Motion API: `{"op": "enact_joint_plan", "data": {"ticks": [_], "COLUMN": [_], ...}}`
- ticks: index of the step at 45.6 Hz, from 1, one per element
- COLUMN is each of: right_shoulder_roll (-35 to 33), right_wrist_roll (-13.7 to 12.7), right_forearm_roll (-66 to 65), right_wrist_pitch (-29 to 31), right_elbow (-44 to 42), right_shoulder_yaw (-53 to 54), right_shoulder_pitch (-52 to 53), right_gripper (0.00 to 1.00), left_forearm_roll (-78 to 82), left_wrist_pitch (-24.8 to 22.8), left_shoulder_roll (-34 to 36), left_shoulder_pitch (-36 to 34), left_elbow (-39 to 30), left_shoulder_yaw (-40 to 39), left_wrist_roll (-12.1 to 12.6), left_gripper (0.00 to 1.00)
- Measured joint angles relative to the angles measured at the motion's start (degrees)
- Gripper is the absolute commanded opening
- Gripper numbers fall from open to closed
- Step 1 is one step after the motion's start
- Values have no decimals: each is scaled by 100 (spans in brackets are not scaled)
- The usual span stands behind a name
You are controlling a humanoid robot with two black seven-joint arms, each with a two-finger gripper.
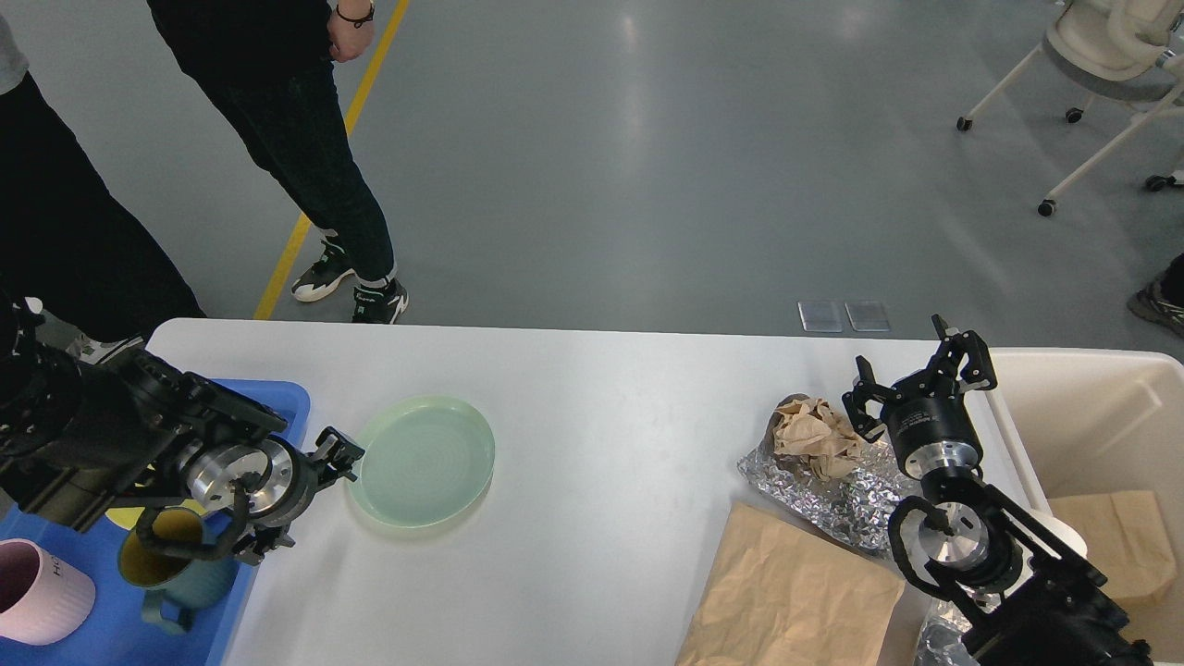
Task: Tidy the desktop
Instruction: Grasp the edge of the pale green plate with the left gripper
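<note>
Where the white desktop (601, 416) spans the view: pale green plate (422, 460) left of centre; crumpled brown paper (814, 435) on foil (823, 490), flat paper bag (786, 592) at right. Blue tray (92, 629) holds teal mug (176, 564), pink mug (37, 592). Cream bin (1101, 416) far right. Left gripper (305, 495) beside plate's left rim, fingers' spread indistinguishable. Right gripper (916, 379) spread wide, empty, beside crumpled paper.

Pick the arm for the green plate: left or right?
Left. Its tool sits at the green plate rim; the right tool is across the desktop, by the crumpled paper.
</note>
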Motion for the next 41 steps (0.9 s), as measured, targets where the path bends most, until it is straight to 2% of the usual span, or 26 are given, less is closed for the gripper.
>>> {"op": "enact_joint_plan", "data": {"ticks": [8, 19, 21, 22, 34, 41], "right_shoulder_roll": [0, 3, 3, 3, 4, 3], "right_wrist_roll": [0, 0, 0, 0, 0, 0], "right_forearm_roll": [0, 0, 0, 0, 0, 0], "right_wrist_pitch": [0, 0, 0, 0, 0, 0], "right_elbow": [-2, -5, -5, -5, -6, -6], "right_shoulder_yaw": [0, 0, 0, 0, 0, 0], "right_shoulder_pitch": [0, 0, 0, 0, 0, 0], "right_gripper": [100, 100, 100, 100, 100, 100], "left_forearm_roll": [749, 1252, 1258, 1259, 1262, 1262], "left_wrist_pitch": [-19, -3, -3, -3, -5, -53], "left_shoulder_roll": [8, -15, -12, -11, -76, -101], "left_shoulder_pitch": [681, 1021, 1056, 1066, 1356, 1443], "left_elbow": [611, 764, 769, 770, 1156, 1219], "left_shoulder_yaw": [-824, -1079, -1104, -1113, -1282, -1450], "left_wrist_roll": [-15, -22, -22, -23, -74, -75], "left_gripper": [96, 90, 85, 78, 63, 48]}}
